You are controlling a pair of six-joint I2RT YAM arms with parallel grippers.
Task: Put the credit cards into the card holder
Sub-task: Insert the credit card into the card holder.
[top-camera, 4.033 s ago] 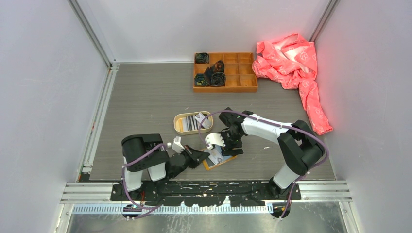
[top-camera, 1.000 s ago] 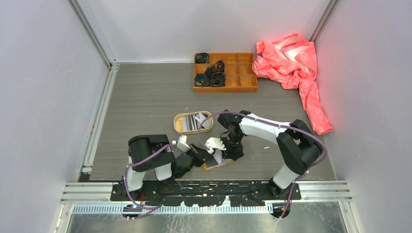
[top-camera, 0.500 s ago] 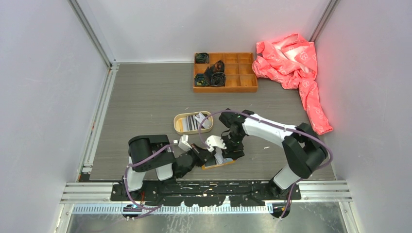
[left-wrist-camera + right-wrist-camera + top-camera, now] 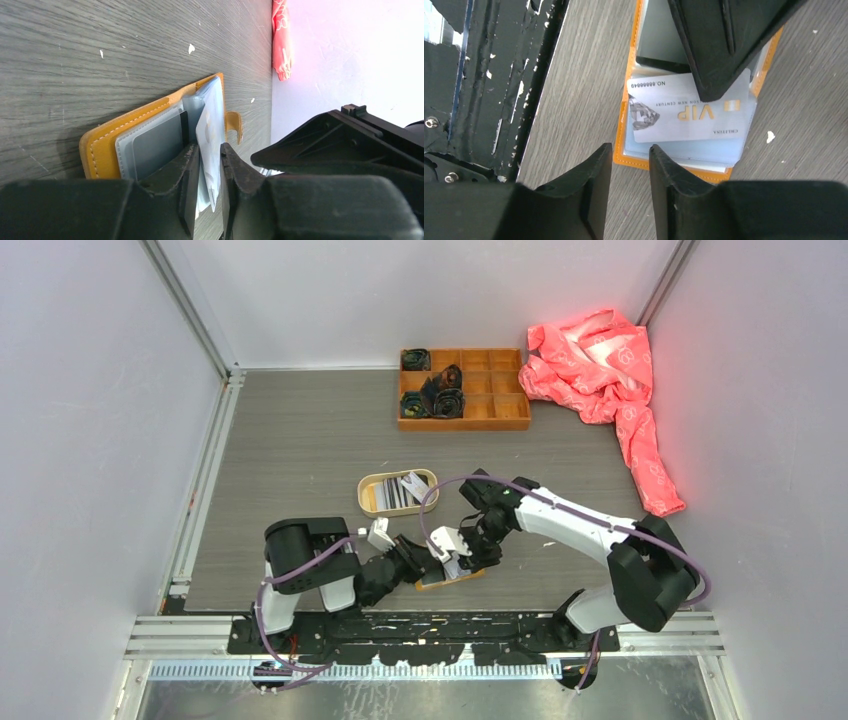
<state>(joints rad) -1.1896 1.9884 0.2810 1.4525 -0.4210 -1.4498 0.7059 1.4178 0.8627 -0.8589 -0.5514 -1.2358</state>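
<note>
The mustard-orange card holder [image 4: 455, 579] lies open on the table near the front edge. It also shows in the left wrist view [image 4: 100, 145] and the right wrist view [image 4: 674, 166]. A white VIP credit card [image 4: 684, 117] lies on its clear sleeves, partly in a pocket. My left gripper [image 4: 424, 559] [image 4: 209, 150] sits loosely around a thin clear sleeve page of the holder. My right gripper [image 4: 462, 554] [image 4: 630, 150] hovers over the holder's edge, its jaws slightly apart with nothing between them. More credit cards [image 4: 405, 490] lie in the oval tray.
The oval tan tray [image 4: 366, 496] sits just behind the holder. An orange wooden compartment box [image 4: 500, 400] with dark rolls stands at the back. A pink cloth [image 4: 600, 360] lies at the back right. The black front rail [image 4: 499, 85] runs close to the holder.
My left gripper has moved slightly right at the holder. My right gripper has shifted slightly nearer and its arm's elbow has swung right. The holder has slid a little toward the front.
</note>
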